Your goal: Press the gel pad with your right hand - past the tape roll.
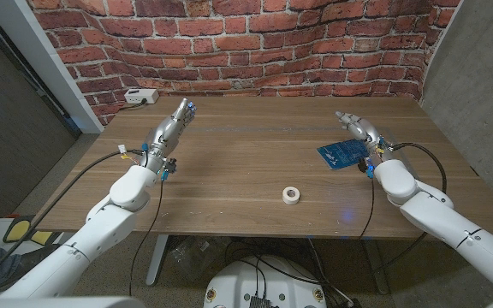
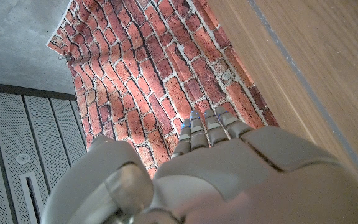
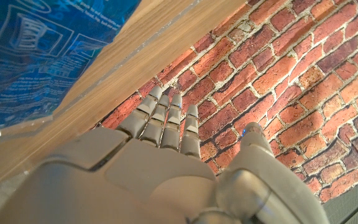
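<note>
Head view: right hand (image 1: 355, 127) empty, fingers extended, poised just right of blue gel pad (image 1: 342, 154) at far right of surface (image 1: 246, 162), beyond tape roll (image 1: 292, 195); shift left, press palm squarely down

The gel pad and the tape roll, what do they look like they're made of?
The gel pad looks like a soft plastic pouch, blue with pale printing; the right wrist view shows a glossy, slightly wrinkled surface, which suggests flexible film, though the filling cannot be seen. The tape roll is a small white ring with a matte look, possibly paper or cloth tape; too small to tell.
</note>
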### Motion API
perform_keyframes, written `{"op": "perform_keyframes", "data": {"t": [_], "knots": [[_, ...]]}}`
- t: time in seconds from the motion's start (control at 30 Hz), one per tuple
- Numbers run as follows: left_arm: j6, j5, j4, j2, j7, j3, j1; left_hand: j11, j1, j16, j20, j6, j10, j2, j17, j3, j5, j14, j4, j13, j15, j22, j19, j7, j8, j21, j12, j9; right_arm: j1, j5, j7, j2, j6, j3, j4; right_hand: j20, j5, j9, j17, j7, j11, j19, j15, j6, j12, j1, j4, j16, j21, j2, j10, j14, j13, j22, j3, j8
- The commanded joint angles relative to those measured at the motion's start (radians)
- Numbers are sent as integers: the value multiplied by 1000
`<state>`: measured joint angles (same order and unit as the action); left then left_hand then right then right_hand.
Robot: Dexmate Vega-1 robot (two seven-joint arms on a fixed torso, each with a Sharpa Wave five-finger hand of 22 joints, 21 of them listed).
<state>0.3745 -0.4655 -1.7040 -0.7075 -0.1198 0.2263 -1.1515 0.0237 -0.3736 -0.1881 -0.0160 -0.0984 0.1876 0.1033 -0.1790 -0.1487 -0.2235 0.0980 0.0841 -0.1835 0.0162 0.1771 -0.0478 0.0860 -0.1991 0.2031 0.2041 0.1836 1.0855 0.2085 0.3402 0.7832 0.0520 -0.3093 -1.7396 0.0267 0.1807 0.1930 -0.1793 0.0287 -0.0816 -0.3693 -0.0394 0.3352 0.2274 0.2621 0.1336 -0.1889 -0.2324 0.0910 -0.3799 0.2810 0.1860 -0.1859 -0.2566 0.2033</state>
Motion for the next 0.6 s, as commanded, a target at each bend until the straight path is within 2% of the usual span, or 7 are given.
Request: {"op": "perform_keyframes", "data": {"t": [0.03,0.33,0.43,0.6], "knots": [[3,-9,1,2,6,-2,-5,-2,-5,1,8,-1,6,-1,-2,-11,3,6,1,-4,-6,2,-5,-4,2,-2,-3,2,10,101,-66,-30,98,24,34,1,-7,4,-4,8,-3,-4,-1,-1,3,-5,-5,0,4,-12,-1,11,2,0,2,-1],[6,-47,34,4,57,9,19,-3,-6,2,7,0,5,-1,-2,-13,3,5,1,-4,-5,2,-5,-2,3,-2,-3,2,1,202,-147,-67,188,35,90,1,-6,3,-5,16,-6,-1,-4,-6,2,-15,-9,1,7,-20,0,9,2,0,10,-4],[10,-75,56,1,97,13,33,-5,-7,2,7,-1,6,-1,-2,-13,3,5,1,-4,-5,2,-5,-2,3,-2,-3,2,1,212,-156,-66,190,35,91,0,-6,3,-6,17,-11,-1,-4,-8,0,-19,-11,0,7,-23,3,9,2,0,12,-5],[-3,-95,69,1,108,16,45,-2,-7,2,6,-1,5,-1,-2,-14,3,5,1,-4,-5,2,-5,-2,3,-2,-4,2,3,239,-170,-69,195,41,87,-1,-6,2,-6,20,-12,0,-6,-9,0,-24,-13,1,9,-27,1,8,2,0,16,-5]]}}
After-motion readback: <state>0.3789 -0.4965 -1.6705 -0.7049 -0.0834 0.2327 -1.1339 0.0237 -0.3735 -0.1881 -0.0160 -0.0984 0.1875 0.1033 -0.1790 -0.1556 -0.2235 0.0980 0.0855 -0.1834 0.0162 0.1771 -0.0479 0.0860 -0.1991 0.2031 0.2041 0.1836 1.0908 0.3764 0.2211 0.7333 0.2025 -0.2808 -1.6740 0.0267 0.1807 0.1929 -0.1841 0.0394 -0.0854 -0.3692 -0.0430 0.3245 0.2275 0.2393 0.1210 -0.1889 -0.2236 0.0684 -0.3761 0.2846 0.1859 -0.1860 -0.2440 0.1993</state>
